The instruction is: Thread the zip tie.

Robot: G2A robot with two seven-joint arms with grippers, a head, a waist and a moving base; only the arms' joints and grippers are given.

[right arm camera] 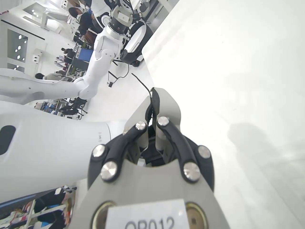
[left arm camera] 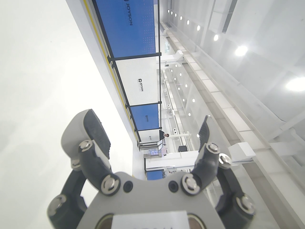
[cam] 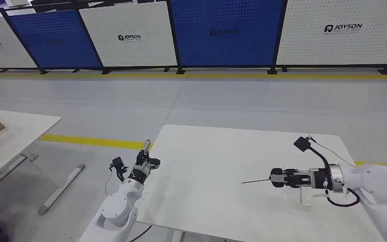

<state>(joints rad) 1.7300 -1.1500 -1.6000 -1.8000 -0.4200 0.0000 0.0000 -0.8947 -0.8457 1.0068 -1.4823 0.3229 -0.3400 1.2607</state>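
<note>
A thin black zip tie (cam: 255,180) sticks out sideways from my right gripper (cam: 273,178), which is shut on it above the right part of the white table (cam: 217,157). In the right wrist view the zip tie (right arm camera: 140,82) curves out past the shut fingertips of the right gripper (right arm camera: 153,94). My left gripper (cam: 146,148) is at the table's left edge, well apart from the tie. In the left wrist view the left gripper (left arm camera: 150,129) is open with nothing between its fingers.
A thin dark upright piece (cam: 300,195) stands on the table just below the right wrist. Another white table (cam: 24,127) lies to the far left across a floor gap. Blue and white pegboard panels (cam: 227,30) line the back.
</note>
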